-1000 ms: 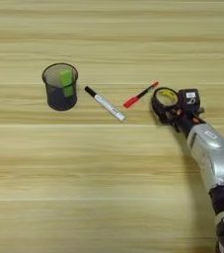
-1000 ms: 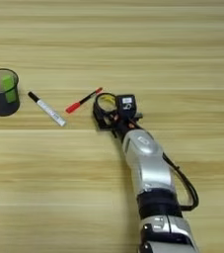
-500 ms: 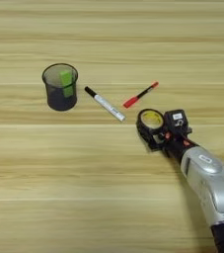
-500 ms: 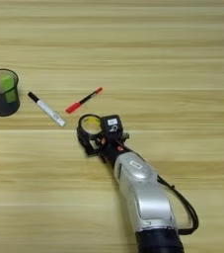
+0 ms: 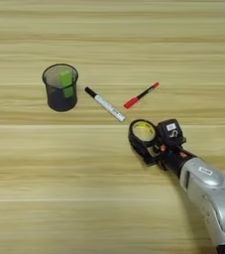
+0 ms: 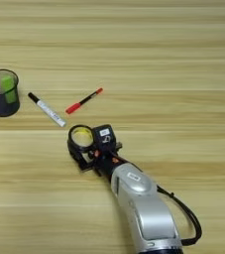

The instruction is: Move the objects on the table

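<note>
- Black tape ring with yellow inside [image 5: 143,133]: half a second ago it lay further right and higher on the table; it now sits further left, just below the clear end of the white marker, flat on the wood.
- Right gripper of two black fingers [image 5: 151,144]: it has travelled left with the ring; its fingers are spread around the ring, gripping it across its outside, one along the ring's lower left edge, the body with a white label to the ring's right.
- Silver forearm [image 6: 142,208]: enters from the bottom edge, slanting up and left to the gripper.
- Slim red marker with a thicker red cap [image 5: 140,95]: unmoved, lying diagonally up and right of the ring, apart from it, thick cap at lower left.
- White marker with black cap [image 5: 105,104]: unmoved, diagonal, cap at upper left, its lower end near the ring but not touching.
- Dark mesh cup [image 5: 60,87] holding a green item [image 5: 66,83]: upright, left of the white marker, well clear of the gripper.
- Right eye view only: a black cable [image 6: 189,221] looping beside the forearm.
- Light wooden plank table [image 5: 44,188]: carries all the items.
</note>
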Motion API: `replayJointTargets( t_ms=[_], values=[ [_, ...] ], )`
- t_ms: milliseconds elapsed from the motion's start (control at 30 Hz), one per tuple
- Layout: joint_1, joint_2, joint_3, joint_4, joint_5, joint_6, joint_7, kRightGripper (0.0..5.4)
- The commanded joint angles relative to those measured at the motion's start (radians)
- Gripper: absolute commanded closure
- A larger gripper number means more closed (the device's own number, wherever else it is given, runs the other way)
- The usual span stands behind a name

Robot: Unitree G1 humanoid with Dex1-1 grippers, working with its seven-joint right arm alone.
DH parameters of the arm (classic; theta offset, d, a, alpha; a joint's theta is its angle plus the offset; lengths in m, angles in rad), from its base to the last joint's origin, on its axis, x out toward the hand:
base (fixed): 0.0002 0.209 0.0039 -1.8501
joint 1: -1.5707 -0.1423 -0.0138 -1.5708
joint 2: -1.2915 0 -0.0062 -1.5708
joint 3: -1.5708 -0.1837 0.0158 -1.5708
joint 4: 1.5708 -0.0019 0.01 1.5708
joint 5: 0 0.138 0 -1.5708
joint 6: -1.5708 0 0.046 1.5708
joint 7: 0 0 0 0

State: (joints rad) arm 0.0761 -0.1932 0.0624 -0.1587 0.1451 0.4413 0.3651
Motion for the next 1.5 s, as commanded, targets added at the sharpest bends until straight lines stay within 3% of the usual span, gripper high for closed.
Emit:
replayJointTargets(
  t_ms=[33, 300, 500, 767, 933, 1033, 1200, 1367, 1500],
  values=[
    [-0.039, -0.003, 0.009, -0.010, -0.002, -0.020, 0.002, 0.92],
    [-0.039, -0.010, 0.012, -0.065, 0.016, -0.047, 0.031, 0.04],
    [-0.069, -0.035, -0.022, -0.142, 0.017, -0.064, 0.040, 0.04],
    [-0.180, -0.065, -0.085, -0.150, -0.005, -0.087, 0.010, 0.04],
    [-0.375, -0.107, -0.127, 0.049, -0.040, -0.130, -0.008, 0.04],
    [-0.540, -0.135, -0.138, 0.279, -0.056, -0.180, 0.010, 0.04],
    [-0.735, -0.143, -0.127, 0.559, -0.061, -0.245, 0.049, 0.04],
    [-0.871, -0.128, -0.089, 0.778, -0.101, -0.324, 0.078, 0.04],
    [-0.941, -0.118, -0.069, 0.910, -0.130, -0.385, 0.089, 0.04]
  ],
)
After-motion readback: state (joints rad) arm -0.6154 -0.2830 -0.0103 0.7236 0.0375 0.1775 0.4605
